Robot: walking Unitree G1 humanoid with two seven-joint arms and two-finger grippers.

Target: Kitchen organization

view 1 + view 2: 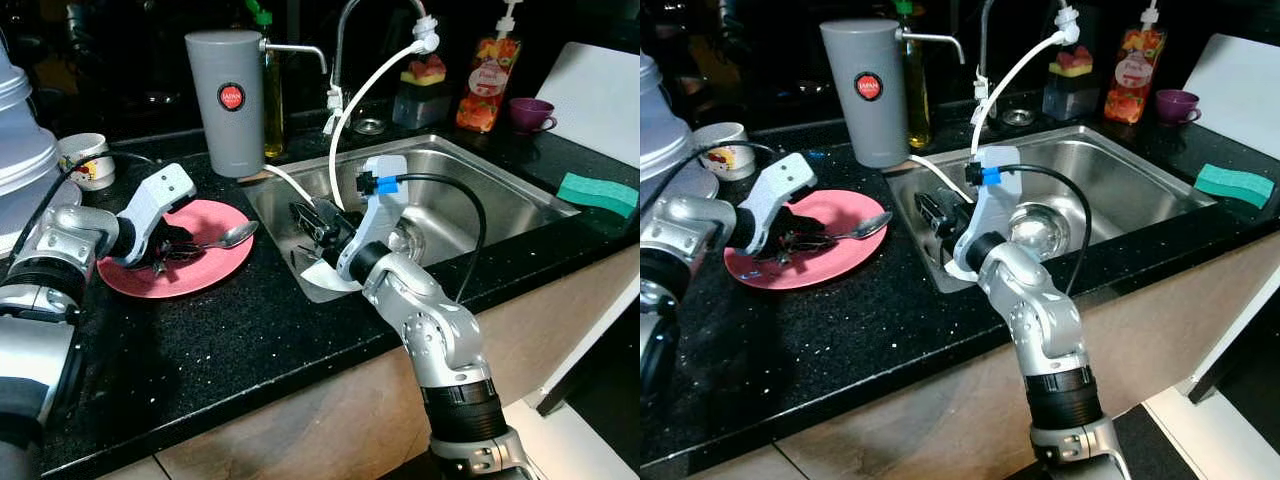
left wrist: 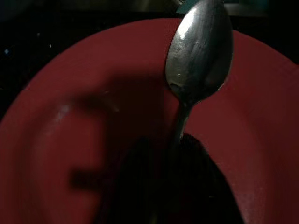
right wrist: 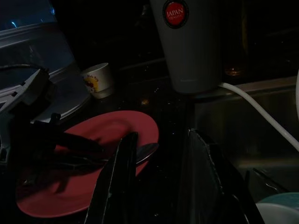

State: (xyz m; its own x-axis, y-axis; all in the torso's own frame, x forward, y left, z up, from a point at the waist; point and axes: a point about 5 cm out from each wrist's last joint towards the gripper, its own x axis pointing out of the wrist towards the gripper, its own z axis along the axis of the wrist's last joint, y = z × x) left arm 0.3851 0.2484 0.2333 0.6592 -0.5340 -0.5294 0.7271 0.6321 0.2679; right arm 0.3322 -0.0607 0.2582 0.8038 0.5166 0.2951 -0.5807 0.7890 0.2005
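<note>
We hold the spoon (image 1: pixel 228 238) by its handle in the left gripper (image 1: pixel 172 250), over the red plate (image 1: pixel 215 270). Right gripper (image 1: pixel 315 222) spread, idle at the sink (image 1: pixel 520 205) edge. Risk: the thin handle pivots and drops.

Black speckled countertop (image 1: pixel 230 330) with pink plate (image 1: pixel 205 270), grey canister (image 1: pixel 227 100), cup (image 1: pixel 88 160), green sponge (image 1: pixel 597 192).

black speckled counter (image 1: pixel 250 330) | steel sink (image 1: pixel 500 205) | dim light
</note>
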